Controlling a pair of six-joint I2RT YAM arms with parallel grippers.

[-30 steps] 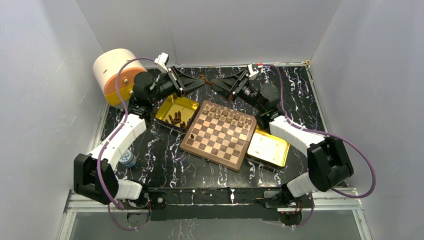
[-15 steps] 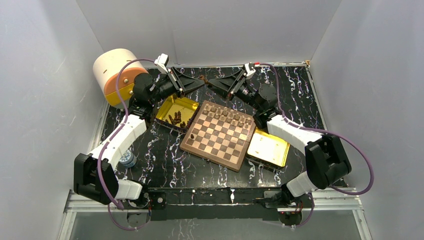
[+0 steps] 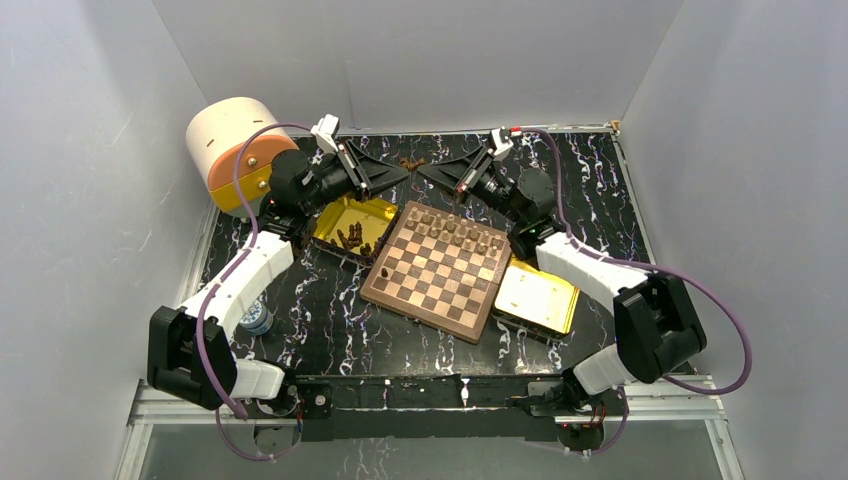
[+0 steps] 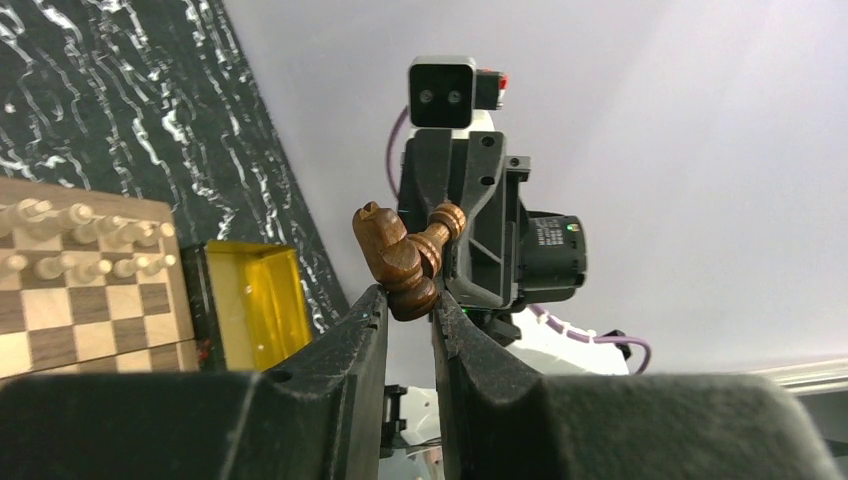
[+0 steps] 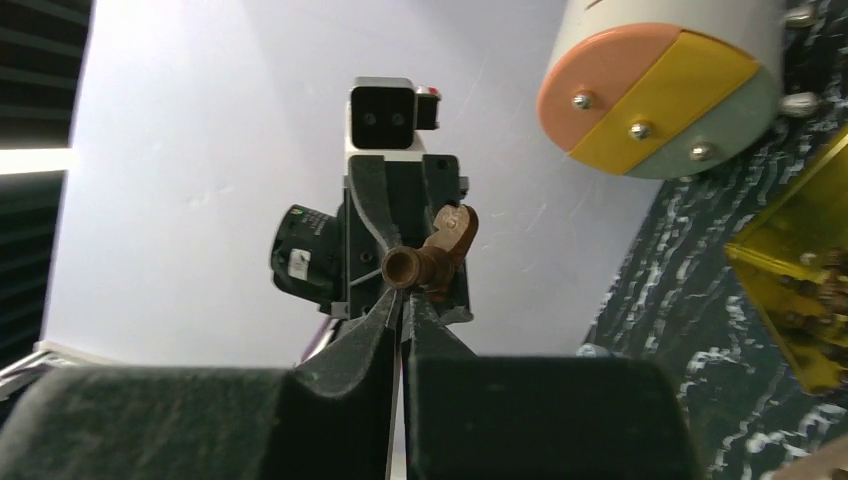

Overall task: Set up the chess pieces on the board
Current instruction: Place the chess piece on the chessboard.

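Clamping the left pincer (image 4: 408,300) on the head of a dark knight (image 4: 388,250), raised beyond the far edge of the board (image 3: 440,275). Pressing the right pincer (image 5: 401,300) fully together at the base of that knight; not possible telling whether gripping it. Lying mid-bench (image 3: 330,320), the board, carrying light pieces (image 4: 60,240) along its far rows, between gold trays (image 3: 545,295) left and right.

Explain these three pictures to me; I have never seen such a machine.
Two robot arms are bolted at a table's near edge. One picture looks down from above; the other two come from a camera on each wrist. On the table: a board with light pieces on its far rows, two gold trays, one with dark pieces, and a cream drum. The left gripper grips a dark knight; the right gripper is shut at the knight's base.
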